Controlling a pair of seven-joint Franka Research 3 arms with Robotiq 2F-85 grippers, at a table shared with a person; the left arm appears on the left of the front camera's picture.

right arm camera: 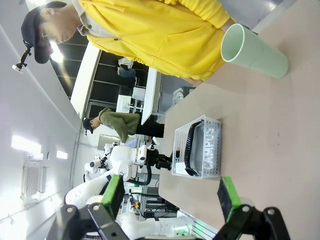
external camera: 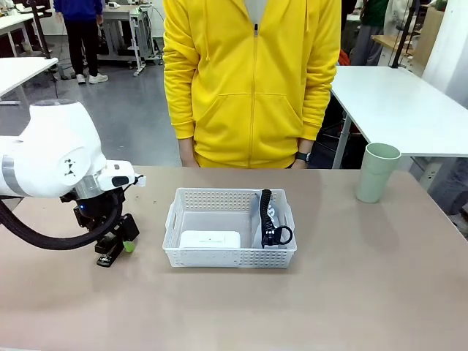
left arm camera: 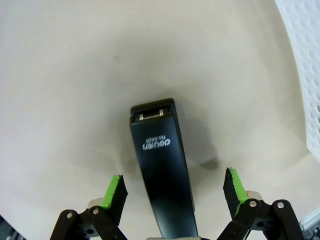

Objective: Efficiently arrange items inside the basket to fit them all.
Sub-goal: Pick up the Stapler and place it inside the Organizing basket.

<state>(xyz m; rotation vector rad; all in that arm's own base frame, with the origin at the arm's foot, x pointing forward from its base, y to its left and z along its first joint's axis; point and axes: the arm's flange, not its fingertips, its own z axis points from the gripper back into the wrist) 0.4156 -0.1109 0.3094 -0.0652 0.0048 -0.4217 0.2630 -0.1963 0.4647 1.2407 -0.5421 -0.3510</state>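
The black stapler (left arm camera: 160,170) lies flat on the table, and my left gripper (left arm camera: 175,190) hangs open over it with a green pad well clear on each side. From the front, this gripper (external camera: 121,245) is low over the stapler (external camera: 108,257), left of the basket (external camera: 230,201). The white basket holds the small white box (external camera: 210,239) at its front left and the grey pouch (external camera: 272,219) with its black strap on edge along the right wall. The pale green cup (external camera: 378,172) stands upright at the far right. My right gripper (right arm camera: 169,195) is open and holds nothing.
A person in a yellow hoodie (external camera: 252,80) stands at the far edge behind the basket, hands down. The right wrist view shows the cup (right arm camera: 255,47), the basket (right arm camera: 215,167) with the "CAMPUS" pouch (right arm camera: 207,147), and bare tabletop. The basket wall (left arm camera: 305,60) is close to the stapler.
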